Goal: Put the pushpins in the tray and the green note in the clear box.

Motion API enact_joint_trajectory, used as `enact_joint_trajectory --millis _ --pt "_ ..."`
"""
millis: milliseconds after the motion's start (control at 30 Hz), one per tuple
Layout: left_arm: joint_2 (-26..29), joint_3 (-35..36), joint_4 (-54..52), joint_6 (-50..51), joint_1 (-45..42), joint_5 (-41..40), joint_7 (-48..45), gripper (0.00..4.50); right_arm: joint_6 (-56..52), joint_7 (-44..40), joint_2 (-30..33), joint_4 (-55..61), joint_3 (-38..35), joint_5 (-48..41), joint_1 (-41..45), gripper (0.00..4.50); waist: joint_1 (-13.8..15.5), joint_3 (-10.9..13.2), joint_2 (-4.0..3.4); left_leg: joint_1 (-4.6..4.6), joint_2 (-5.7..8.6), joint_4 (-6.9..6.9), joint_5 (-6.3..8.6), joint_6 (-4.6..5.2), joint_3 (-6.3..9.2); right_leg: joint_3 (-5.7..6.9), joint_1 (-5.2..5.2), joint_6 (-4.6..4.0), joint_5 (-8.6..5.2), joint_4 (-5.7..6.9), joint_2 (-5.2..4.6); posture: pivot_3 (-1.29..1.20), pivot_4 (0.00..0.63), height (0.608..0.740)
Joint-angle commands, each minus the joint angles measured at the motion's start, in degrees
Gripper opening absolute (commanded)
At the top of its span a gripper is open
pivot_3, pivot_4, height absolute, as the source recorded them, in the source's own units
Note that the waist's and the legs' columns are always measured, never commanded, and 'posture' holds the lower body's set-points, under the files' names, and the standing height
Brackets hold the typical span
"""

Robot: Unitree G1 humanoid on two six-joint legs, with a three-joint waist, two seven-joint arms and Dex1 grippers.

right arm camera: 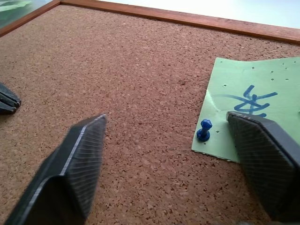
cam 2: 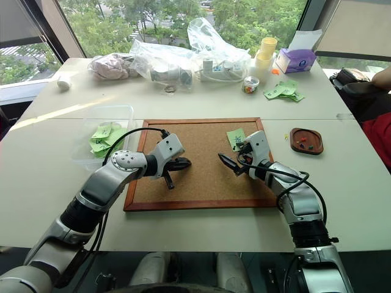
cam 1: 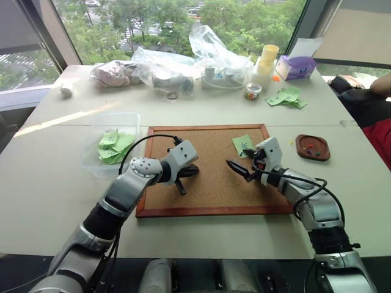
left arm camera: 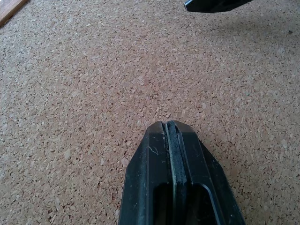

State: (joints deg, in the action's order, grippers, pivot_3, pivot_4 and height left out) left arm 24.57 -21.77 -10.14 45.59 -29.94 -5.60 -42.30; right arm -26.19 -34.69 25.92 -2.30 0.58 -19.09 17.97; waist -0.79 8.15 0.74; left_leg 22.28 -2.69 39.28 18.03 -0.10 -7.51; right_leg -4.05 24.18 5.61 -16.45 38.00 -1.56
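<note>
We see 2 grippers over 1 cork board [cam 1: 208,177]. The right gripper [right arm camera: 166,129] hangs low above the board's right part with its 2 fingers spread apart, gripping nothing; 1 finger [right arm camera: 262,145] lies over the near edge of the green note [right arm camera: 255,103], the other over bare cork. Between them stands 1 blue pushpin [right arm camera: 204,130], upright, stuck through the note's corner, head up. The left gripper [left arm camera: 171,140] sits over the board's left-middle with its fingers pressed together, empty, tip aimed at the cork.

The note is 1 slip, lying flat at the board's upper right [cam 1: 243,144], its long axis running roughly away from us toward the board's far edge, slightly tilted. It bears blue scribble and several small holes.

To the right of the board, apart from it, lies 1 brown tray [cam 1: 313,147] on the table [cam 1: 55,201], its long axis running away from us and slightly tilted; it holds a few coloured pins, too small for us to count. To the left, just beside the board, stands 1 clear box [cam 1: 116,119] with a heap of green slips inside.

Farther back we see 1 loose bunch of green slips [cam 1: 286,97], 1 purple tissue box [cam 1: 297,66], 1 stack of yellow cups [cam 1: 267,59] and several clear bags [cam 1: 183,67].
</note>
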Motion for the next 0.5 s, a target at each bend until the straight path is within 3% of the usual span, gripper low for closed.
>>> enact_joint_trajectory --millis 33,167,500 --pt "-0.2 -1.8 0.4 0.4 1.0 0.2 -0.2 0.0 -1.2 -0.9 0.0 -0.7 1.2 1.1 -0.3 2.22 0.0 0.0 0.05 0.0 0.0 0.0 0.0 0.0 0.0 0.0 0.0 0.0 0.0 0.0 0.0 0.0 0.15 0.738" --pt "-0.3 -1.7 0.3 0.4 1.1 0.2 -0.2 0.0 -0.7 -1.1 -0.6 -0.7 1.4 2.2 -0.8 0.25 -0.1 -0.1 0.09 -0.01 -0.01 0.0 0.0 0.0 0.0 0.0 0.0 0.0 0.0 0.0 0.01 0.0 0.15 0.738" --pt "-0.1 -1.8 0.1 0.6 1.3 0.2 -0.3 0.0 5.1 0.4 -2.0 0.3 -3.2 2.3 0.0 0.12 -0.2 -0.1 0.11 -0.02 -0.02 0.0 0.0 -0.01 -0.01 0.0 0.0 0.0 0.0 0.01 0.02 0.0 0.15 0.738"
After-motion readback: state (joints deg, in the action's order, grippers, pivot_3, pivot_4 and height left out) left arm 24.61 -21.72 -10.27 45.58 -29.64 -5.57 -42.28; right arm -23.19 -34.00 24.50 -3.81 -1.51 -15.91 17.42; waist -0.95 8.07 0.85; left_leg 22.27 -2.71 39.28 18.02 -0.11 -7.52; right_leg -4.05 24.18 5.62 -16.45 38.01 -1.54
